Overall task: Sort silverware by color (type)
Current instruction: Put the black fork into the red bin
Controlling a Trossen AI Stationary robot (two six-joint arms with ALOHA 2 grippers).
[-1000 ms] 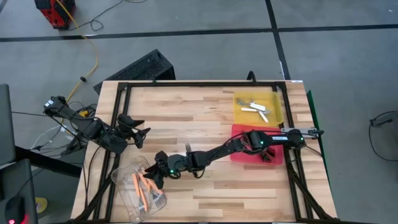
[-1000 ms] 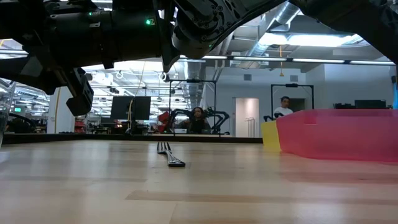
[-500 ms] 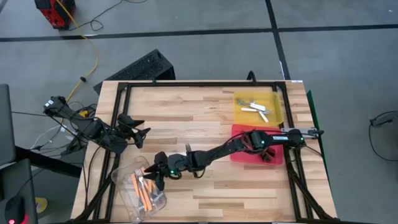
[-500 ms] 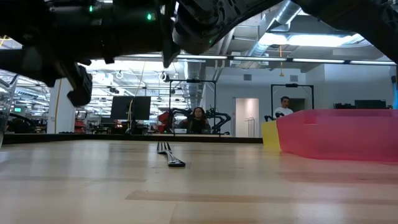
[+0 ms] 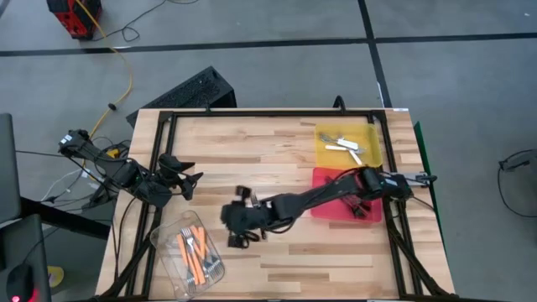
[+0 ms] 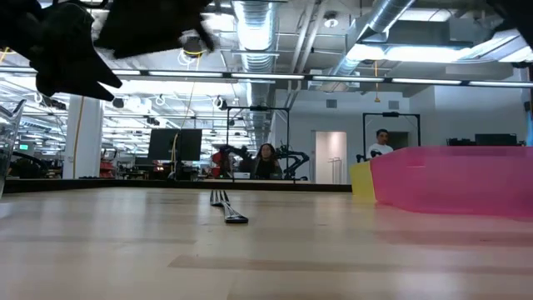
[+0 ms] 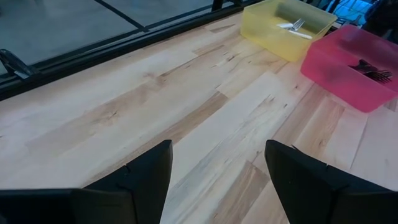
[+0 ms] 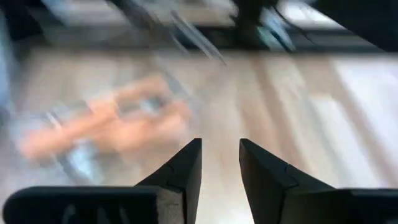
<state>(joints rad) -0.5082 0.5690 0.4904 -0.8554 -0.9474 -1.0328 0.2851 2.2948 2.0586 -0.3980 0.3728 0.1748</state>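
Trays point(image 5: 373, 134): two. Tub point(image 5: 172, 260): one. Arms: two.

Pale wood table point(image 5: 277, 143), translucent plastic yellow tray point(image 5: 369, 154).

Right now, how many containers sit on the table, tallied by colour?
yellow tray: 1
red tray: 1
clear tub: 1
Total: 3
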